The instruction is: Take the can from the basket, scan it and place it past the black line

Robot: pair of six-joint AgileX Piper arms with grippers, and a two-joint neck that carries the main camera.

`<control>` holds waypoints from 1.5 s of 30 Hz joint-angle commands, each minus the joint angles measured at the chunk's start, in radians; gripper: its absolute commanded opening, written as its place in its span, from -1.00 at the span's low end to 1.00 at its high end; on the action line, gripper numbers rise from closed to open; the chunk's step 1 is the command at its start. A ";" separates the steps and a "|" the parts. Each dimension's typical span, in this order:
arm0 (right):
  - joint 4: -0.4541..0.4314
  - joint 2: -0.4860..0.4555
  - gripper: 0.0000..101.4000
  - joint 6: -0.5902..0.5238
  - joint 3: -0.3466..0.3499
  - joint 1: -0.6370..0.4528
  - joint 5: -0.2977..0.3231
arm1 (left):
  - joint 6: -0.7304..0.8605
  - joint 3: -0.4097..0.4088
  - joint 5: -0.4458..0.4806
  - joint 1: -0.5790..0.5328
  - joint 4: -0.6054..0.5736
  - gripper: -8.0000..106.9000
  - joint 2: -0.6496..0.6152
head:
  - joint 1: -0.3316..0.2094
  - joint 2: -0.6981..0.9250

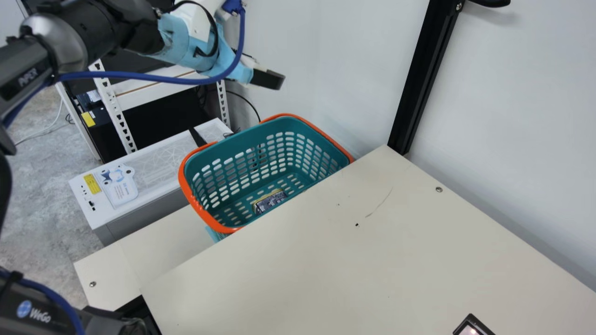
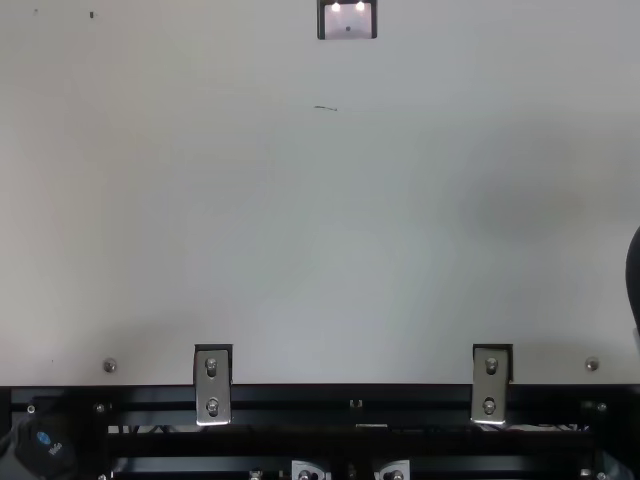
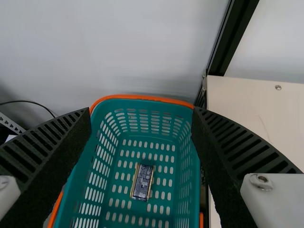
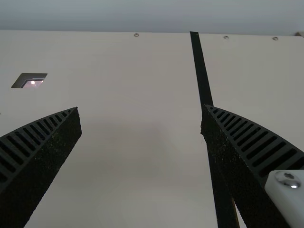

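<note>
My left gripper is high above the teal basket in the main view. In the left wrist view its fingers stand wide apart, so the gripper is open with nothing held. Between and beyond them, on the floor of the basket, lies the can, dark-printed with yellowish edges; the main view also shows this can. The right gripper is open and empty over the table. Under its one finger runs the black line. The scanner window glows pink in a dark frame.
The basket stands beside the edge of the cream table, near the wall and a black upright post. Left of the basket is a white box-shaped device, with a metal rack behind it.
</note>
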 commanded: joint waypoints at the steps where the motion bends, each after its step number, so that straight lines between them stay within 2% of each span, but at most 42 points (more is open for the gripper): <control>1: 0.000 0.000 1.00 0.000 0.000 0.000 0.000 | 0.011 0.007 -0.009 -0.004 -0.001 0.71 0.009 | -0.037 0.042; 20: 0.000 0.000 1.00 0.000 0.000 0.000 0.000 | 0.158 0.046 -0.057 -0.002 -0.036 0.71 0.116 | -0.037 0.042; 37: 0.000 0.000 1.00 0.000 0.000 0.000 0.000 | 0.304 0.032 -0.081 -0.001 -0.064 0.71 0.228 | -0.037 0.042; 45: 0.000 0.000 1.00 0.000 0.000 0.000 0.000 | 0.319 0.054 -0.092 -0.009 -0.020 0.71 0.270 | -0.037 0.042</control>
